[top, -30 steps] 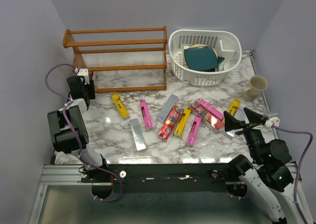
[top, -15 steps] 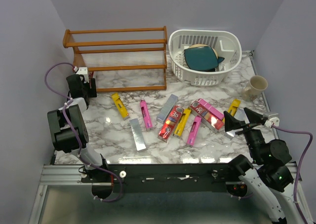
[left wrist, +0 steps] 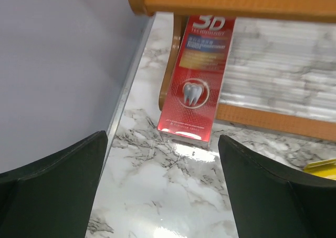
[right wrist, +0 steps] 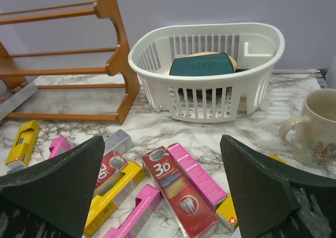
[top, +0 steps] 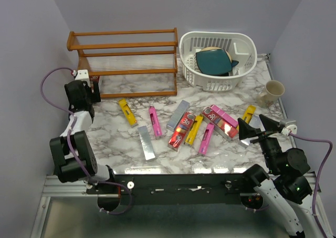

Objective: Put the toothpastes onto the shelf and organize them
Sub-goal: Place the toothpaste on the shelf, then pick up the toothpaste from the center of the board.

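The wooden shelf (top: 123, 59) stands at the back left. A red toothpaste carton (left wrist: 197, 80) lies at the left end of its lower tier, its near end sticking out over the front rail; from above only a sliver of it (top: 95, 81) shows. My left gripper (left wrist: 163, 196) is open just in front of it, touching nothing, and sits by the shelf's left end (top: 90, 91). Several more toothpastes lie loose mid-table: yellow (top: 127, 112), pink (top: 155, 121), silver (top: 147, 142), red (right wrist: 181, 196). My right gripper (right wrist: 163, 196) hangs open and empty above their right end (top: 257, 128).
A white slotted basket (top: 241, 64) holding a teal object (top: 212, 61) stands at the back right. A beige mug (top: 270, 92) sits near the right edge. The left wall runs close beside the shelf and my left arm.
My left gripper has opened wide, let go of the red carton at the shelf and drawn back a little. The right arm has not moved.
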Available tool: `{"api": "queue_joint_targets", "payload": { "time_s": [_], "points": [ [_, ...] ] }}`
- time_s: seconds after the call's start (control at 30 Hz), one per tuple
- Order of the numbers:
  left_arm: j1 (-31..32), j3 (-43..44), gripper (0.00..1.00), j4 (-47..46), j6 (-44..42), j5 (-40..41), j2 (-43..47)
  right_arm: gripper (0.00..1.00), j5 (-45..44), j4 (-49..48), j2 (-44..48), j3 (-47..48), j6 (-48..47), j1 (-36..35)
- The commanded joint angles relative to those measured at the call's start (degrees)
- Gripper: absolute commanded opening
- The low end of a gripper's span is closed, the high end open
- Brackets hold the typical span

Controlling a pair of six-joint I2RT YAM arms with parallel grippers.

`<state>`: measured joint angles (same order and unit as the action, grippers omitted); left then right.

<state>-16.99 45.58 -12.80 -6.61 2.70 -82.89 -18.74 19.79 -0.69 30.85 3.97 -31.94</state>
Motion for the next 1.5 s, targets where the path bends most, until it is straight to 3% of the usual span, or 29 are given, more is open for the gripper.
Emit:
{"api": "queue_joint_targets", "payload": {
  "time_s": [0.0, 0.23, 0.4, 0.6, 0.63, 0.83, 0.9, 1.1, 1.3, 1.47],
  "points": [
    [3.97, -0.85, 0.99, 2.24, 2.66, 5.73, 9.92, 1.0, 0.72, 0.33, 16.51, 0.96, 0.52, -0.58],
    [17.16, 3.11, 0.99, 14.79, 5.46, 11.28, 17.67, 1.0, 1.43, 0.69, 16.6, 1.32, 0.78, -0.58],
    [30.05, 1.79, 0.99, 19.56, 10.21, 12.85, 21.97, 1.0, 1.25, 0.69, 16.42, 1.4, 0.52, -0.66],
    [45.18, 0.03, 0.99, 22.99, 20.49, 13.2, 23.39, 1.0, 0.2, 0.95, 16.51, 1.58, 0.34, -0.58],
    [50.86, -0.23, 0.99, 23.43, 21.37, 15.99, 23.22, 1.0, 0.55, 0.95, 16.51, 1.58, 0.43, -0.58],
    [69.0, -2.51, 0.99, 24.05, 29.72, 26.55, 21.03, 1.0, -0.59, 0.86, 16.42, 1.49, -0.27, -0.58],
    [76.91, -2.78, 0.99, 25.01, 34.18, 33.75, 19.71, 1.0, -1.38, 1.04, 16.51, 1.76, -0.36, -0.58],
    [93.34, 2.74, 0.99, 36.25, 50.01, 48.25, 8.64, 1.0, -2.18, 0.6, 16.42, 1.49, -0.89, -0.58],
    [98.38, 9.16, 0.99, 47.33, 63.9, 51.18, -3.05, 1.0, -2.0, 0.25, 16.42, 1.05, -1.42, -0.58],
    [98.47, 5.93, 0.99, 40.23, 62.34, 47.06, -3.51, 1.0, -2.7, 0.25, 16.42, 0.97, -1.68, -0.58]
  ]
}}
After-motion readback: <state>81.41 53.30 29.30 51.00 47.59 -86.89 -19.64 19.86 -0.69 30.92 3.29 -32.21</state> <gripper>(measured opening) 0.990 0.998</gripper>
